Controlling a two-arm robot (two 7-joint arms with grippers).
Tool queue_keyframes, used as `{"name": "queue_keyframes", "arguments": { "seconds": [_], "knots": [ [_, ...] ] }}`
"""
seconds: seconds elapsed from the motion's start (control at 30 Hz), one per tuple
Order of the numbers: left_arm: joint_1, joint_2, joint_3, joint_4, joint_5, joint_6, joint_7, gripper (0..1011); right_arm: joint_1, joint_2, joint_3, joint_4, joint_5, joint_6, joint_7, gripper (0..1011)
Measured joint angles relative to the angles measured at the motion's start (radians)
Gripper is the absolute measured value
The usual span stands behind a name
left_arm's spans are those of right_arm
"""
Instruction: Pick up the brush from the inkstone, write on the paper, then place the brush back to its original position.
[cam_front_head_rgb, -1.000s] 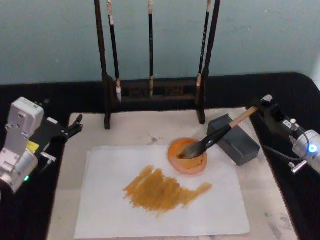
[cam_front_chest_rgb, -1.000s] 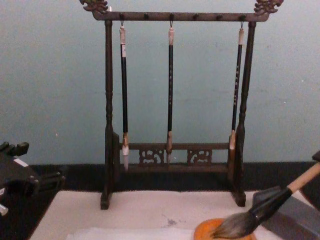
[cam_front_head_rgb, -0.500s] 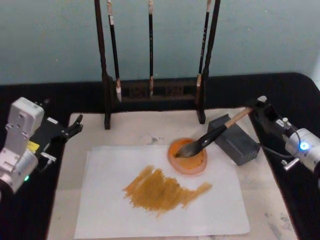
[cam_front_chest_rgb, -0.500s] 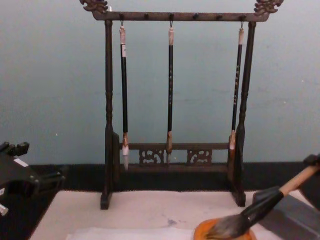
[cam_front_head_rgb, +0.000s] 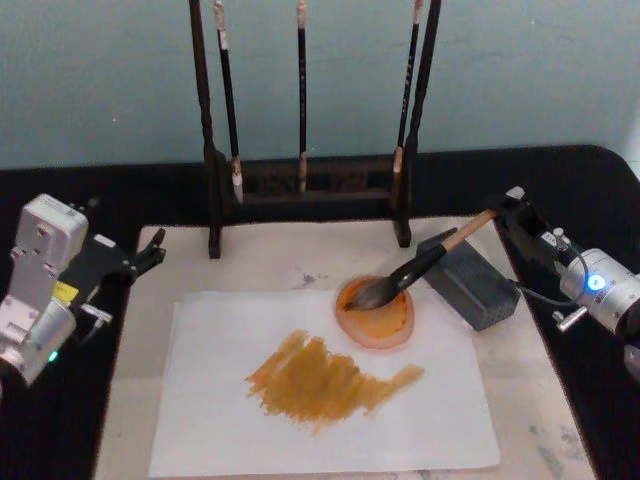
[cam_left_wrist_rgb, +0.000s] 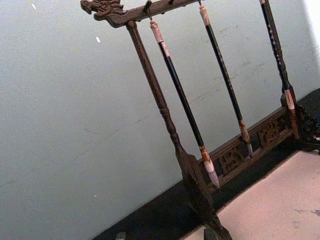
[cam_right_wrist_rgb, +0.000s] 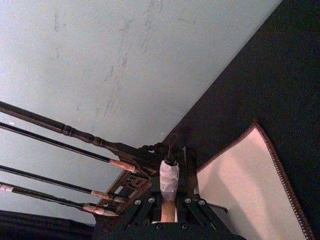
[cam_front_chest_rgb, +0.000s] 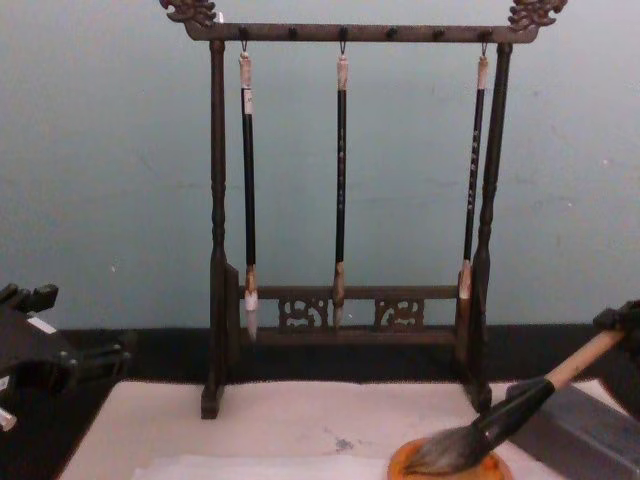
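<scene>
While the thin white paper (cam_front_head_rgb: 400, 410) lies flat under and in front of the round orange dish (cam_front_head_rgb: 380, 337), a streaky ochre smear (cam_front_head_rgb: 320, 380) marks it. Bushy bristles of the brush (cam_front_head_rgb: 420, 268) sit in that dish, and its tan wooden handle slants up over the grey block (cam_front_head_rgb: 480, 290) to the right. The right gripper (cam_front_head_rgb: 507, 207) clamps the handle's capped end. The left gripper (cam_front_head_rgb: 148, 252) idles well left of the dish, its jaws open. Behind the dish, a dark wooden rack (cam_front_head_rgb: 300, 185) hangs three slim brushes (cam_front_head_rgb: 301, 90).
</scene>
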Motion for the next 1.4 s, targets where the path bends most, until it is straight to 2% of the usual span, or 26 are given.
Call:
{"name": "queue_keyframes", "arguments": {
  "seconds": [0.23, 0.6, 0.7, 0.73, 0.97, 1.07, 1.13, 1.23, 1.37, 1.4],
  "knots": [
    [0.0, 0.0, 0.0, 0.0, 0.0, 0.0, 0.0, 1010, 0.014, 0.004, -0.019, 0.012, 0.008, -0.014, -0.005, 154],
    [0.0, 0.0, 0.0, 0.0, 0.0, 0.0, 0.0, 1010, 0.013, 0.003, -0.016, 0.01, 0.008, -0.013, -0.003, 154],
    [0.0, 0.0, 0.0, 0.0, 0.0, 0.0, 0.0, 1010, 0.012, 0.003, -0.015, 0.01, 0.008, -0.012, -0.003, 180],
    [0.0, 0.0, 0.0, 0.0, 0.0, 0.0, 0.0, 1010, 0.012, 0.003, -0.015, 0.009, 0.008, -0.012, -0.002, 237],
    [0.0, 0.0, 0.0, 0.0, 0.0, 0.0, 0.0, 1009, 0.011, 0.003, -0.014, 0.008, 0.008, -0.011, -0.001, 433],
    [0.0, 0.0, 0.0, 0.0, 0.0, 0.0, 0.0, 1010, 0.011, 0.003, -0.014, 0.008, 0.007, -0.011, -0.001, 557],
    [0.0, 0.0, 0.0, 0.0, 0.0, 0.0, 0.0, 1010, 0.011, 0.003, -0.013, 0.007, 0.007, -0.01, -0.001, 592],
    [0.0, 0.0, 0.0, 0.0, 0.0, 0.0, 0.0, 1010, 0.01, 0.003, -0.013, 0.007, 0.007, -0.01, 0.0, 717],
    [0.0, 0.0, 0.0, 0.0, 0.0, 0.0, 0.0, 1010, 0.01, 0.003, -0.013, 0.007, 0.007, -0.01, 0.0, 814],
    [0.0, 0.0, 0.0, 0.0, 0.0, 0.0, 0.0, 1010, 0.01, 0.003, -0.013, 0.007, 0.007, -0.01, 0.0, 866]
  ]
}}
